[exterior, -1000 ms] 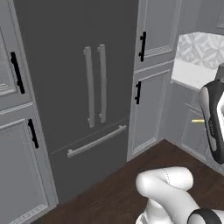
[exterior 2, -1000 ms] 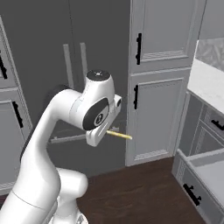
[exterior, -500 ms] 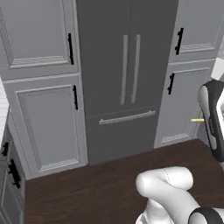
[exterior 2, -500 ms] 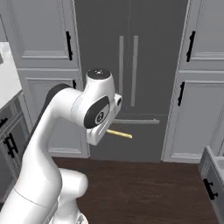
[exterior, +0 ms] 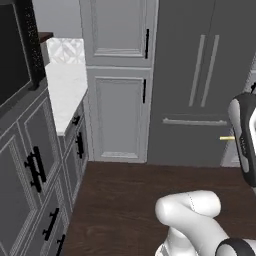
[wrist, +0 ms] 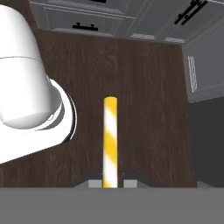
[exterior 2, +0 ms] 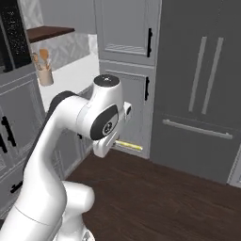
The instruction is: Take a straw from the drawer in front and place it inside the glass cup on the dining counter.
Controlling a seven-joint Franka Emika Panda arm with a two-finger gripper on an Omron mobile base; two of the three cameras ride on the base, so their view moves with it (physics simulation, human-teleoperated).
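Note:
My gripper (wrist: 110, 181) is shut on the straw (wrist: 110, 140), a thin yellow stick with pale stripes that points away from the hand over the dark wooden floor. From the right base camera the straw (exterior 2: 128, 145) sticks out sideways from the hand at the gripper (exterior 2: 113, 143), at about mid-height in front of the grey cabinets. The straw's tip (exterior: 227, 138) also peeks out beside the arm at the right edge of the left base view. The drawer, the glass cup and the dining counter are out of view.
A tall dark fridge (exterior: 200, 100) with bar handles stands ahead on the right, with grey cabinet doors (exterior: 120, 115) to its left. A marble worktop (exterior: 65, 95) runs along the left, bearing a utensil holder (exterior 2: 45, 71). Dark wooden floor (exterior: 120, 200) lies open in front.
The whole scene has slid to the right as the base turned left: the fridge moved right and the left worktop and cabinets came into view. The straw stays in the shut gripper.

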